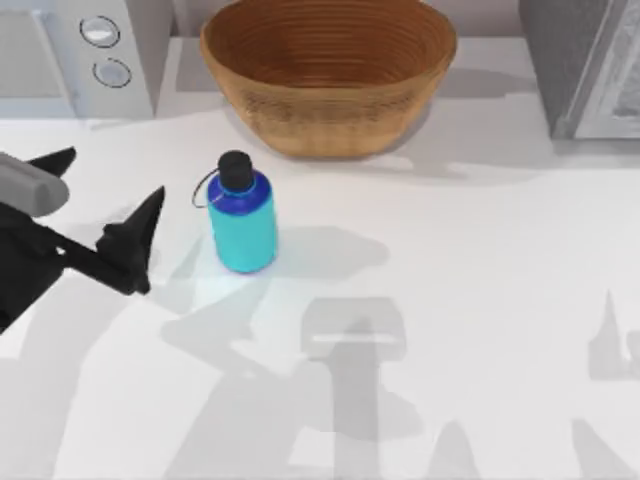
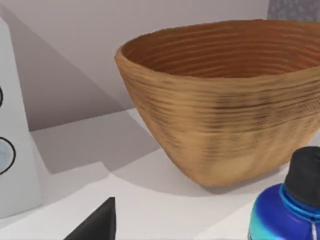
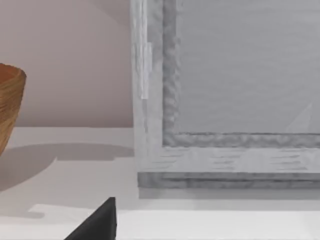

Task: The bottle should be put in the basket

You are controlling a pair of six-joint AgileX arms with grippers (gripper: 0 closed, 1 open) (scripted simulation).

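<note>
The cyan bottle (image 1: 244, 218) with its dark blue shoulder and black cap stands upright on the white table, just in front of the basket (image 1: 328, 78), a wide brown woven bowl at the back. My left gripper (image 1: 116, 172) hovers to the left of the bottle, open, with nothing between its fingers and a gap to the bottle. The left wrist view looks past one dark fingertip (image 2: 98, 224) at the basket (image 2: 225, 105) and the bottle's cap and shoulder (image 2: 292, 207). In the right wrist view, one fingertip (image 3: 99, 223) of my right gripper shows at the bottom, well away from the basket's edge (image 3: 9, 107).
A white appliance with two round knobs (image 1: 85, 50) stands at the back left. A grey cabinet-like box (image 1: 590, 65) stands at the back right, and its framed front (image 3: 225, 100) is close in the right wrist view. Open tabletop (image 1: 450, 330) lies right of the bottle.
</note>
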